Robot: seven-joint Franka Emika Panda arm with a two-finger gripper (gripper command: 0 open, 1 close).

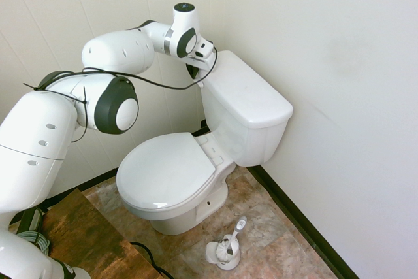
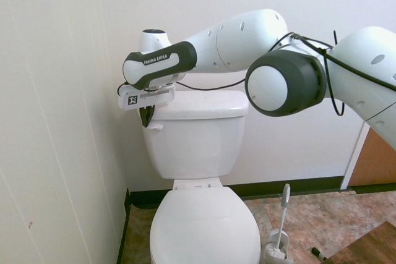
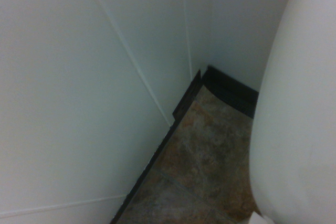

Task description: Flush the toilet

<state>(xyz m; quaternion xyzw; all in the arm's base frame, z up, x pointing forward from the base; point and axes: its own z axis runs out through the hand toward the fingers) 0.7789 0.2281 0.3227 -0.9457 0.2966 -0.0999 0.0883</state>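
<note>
Glossy white ceramic toilet (image 2: 197,146); smooth painted wall (image 1: 333,83); wooden board (image 1: 91,240), dark-grained.
</note>
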